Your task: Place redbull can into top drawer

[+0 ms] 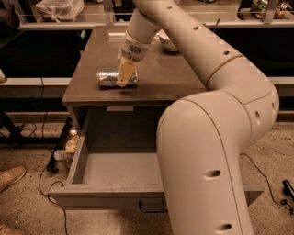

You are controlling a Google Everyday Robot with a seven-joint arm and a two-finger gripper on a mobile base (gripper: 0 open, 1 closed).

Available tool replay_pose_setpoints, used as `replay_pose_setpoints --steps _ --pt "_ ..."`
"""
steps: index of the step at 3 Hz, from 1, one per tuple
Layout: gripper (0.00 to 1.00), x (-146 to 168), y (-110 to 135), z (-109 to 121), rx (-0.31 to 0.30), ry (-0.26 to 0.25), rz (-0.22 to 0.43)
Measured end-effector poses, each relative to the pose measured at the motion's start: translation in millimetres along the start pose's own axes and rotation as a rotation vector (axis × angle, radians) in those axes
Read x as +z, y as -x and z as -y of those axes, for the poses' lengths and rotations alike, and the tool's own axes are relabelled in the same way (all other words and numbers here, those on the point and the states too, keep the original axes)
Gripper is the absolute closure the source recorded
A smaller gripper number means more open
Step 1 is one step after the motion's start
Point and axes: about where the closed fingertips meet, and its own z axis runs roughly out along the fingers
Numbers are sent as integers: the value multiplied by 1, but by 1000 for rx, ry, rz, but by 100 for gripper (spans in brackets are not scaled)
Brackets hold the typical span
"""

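Note:
The redbull can (108, 78) lies on its side on the brown table top (156, 78), near the front left. My gripper (125, 75) comes down from above and is at the can's right end, overlapping it in view. The top drawer (92, 198) is pulled wide open below the table top. Its inside (120, 168) is empty, and its dark handle (151, 209) shows at the front. My large arm (206, 151) covers the drawer's right part.
A white bowl (167, 43) sits at the back of the table top, partly behind my arm. A plastic bag (59, 8) lies on the back counter. Cables and small items (69, 144) lie on the floor at the left. A shoe (11, 176) is at the far left.

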Motion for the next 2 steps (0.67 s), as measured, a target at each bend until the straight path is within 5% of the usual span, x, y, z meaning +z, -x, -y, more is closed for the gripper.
replay_pose_setpoints --steps 1,2 --pt "81 1 1 -1 7 18 23" --pt "100 -2 0 -3 15 22 39"
